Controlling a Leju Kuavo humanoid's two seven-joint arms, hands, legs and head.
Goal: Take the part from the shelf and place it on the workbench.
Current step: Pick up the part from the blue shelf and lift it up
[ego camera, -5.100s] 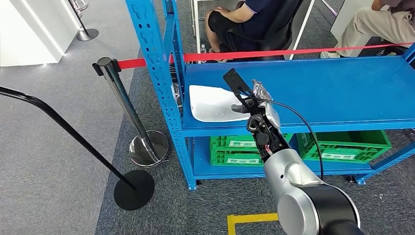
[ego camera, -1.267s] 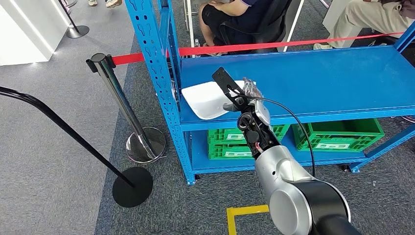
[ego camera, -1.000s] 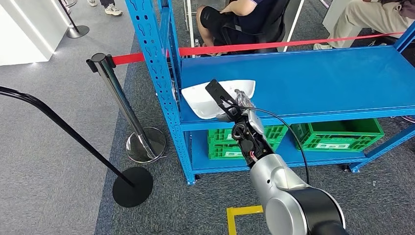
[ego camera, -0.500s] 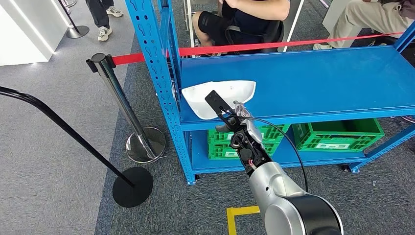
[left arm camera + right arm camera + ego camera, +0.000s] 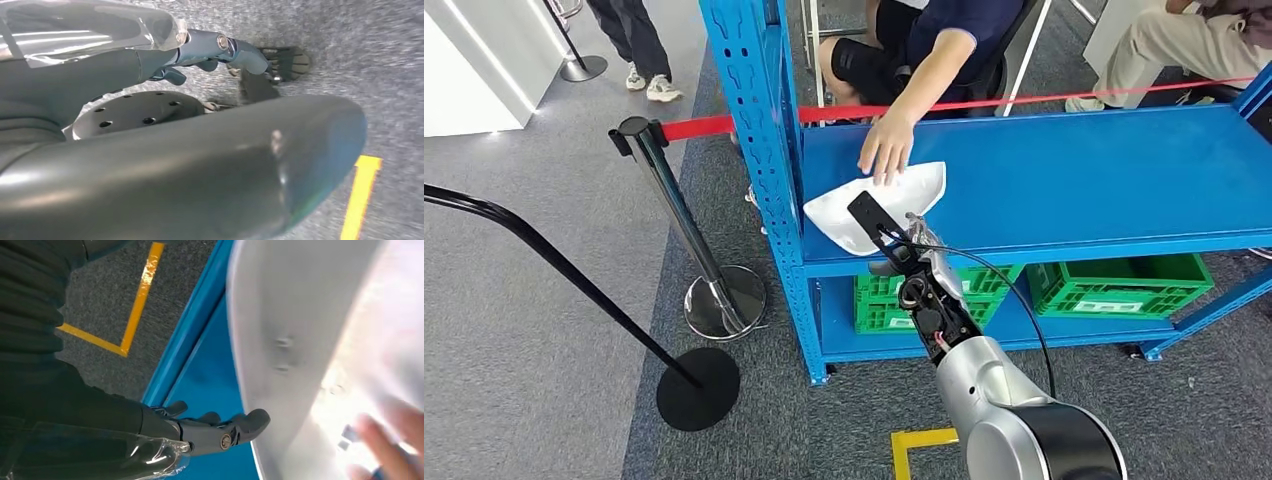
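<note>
White moulded part (image 5: pixel 879 205) on blue shelf (image 5: pixel 1074 180), just beyond my right robot hand (image 5: pixel 902 252), fingers apart, holding nothing; a person's hand (image 5: pixel 886 150) rests on it.

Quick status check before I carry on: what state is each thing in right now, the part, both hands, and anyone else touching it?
White part: lying on the blue shelf at its left end, not lifted.
Right hand: at the part's near edge, fingers apart, holding nothing.
Left hand: hanging over the carpet, fingers open, holding nothing.
Person's hand: resting on the part's far side.
Green crates: on the lower shelf.
</note>
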